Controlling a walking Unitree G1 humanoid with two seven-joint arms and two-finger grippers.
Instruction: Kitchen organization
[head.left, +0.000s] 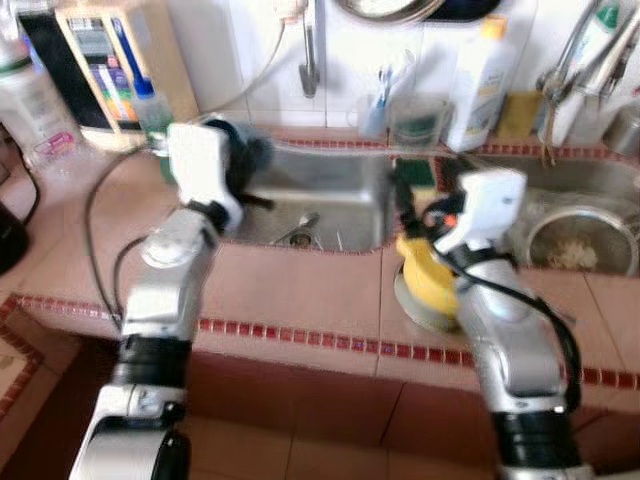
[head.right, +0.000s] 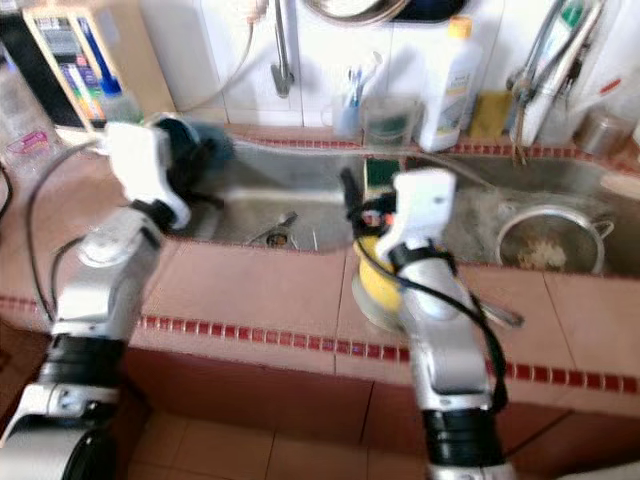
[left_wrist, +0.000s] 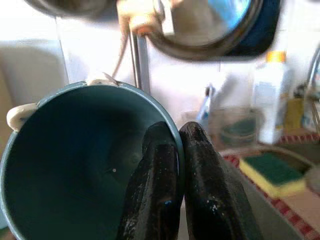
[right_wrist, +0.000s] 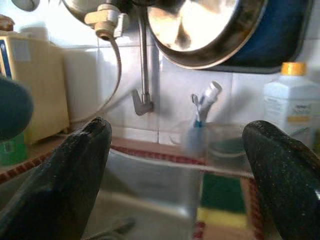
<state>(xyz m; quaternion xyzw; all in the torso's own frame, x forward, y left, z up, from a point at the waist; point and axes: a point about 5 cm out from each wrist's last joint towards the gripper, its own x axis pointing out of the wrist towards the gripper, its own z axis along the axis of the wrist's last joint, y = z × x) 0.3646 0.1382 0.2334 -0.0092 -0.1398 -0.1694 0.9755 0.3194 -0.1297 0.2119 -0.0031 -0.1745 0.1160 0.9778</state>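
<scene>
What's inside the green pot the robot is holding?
The teal pot, gripped at its rim by the left end effector, looks empty: only its dark inner wall and bottom show. The black fingers cover part of the inside near the rim.

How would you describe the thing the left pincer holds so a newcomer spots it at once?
Start at the steel sink set in the tiled counter. At its left edge, the left pincer is shut on the rim of a dark teal pot with cream handles, and it is the one teal vessel there.
</scene>
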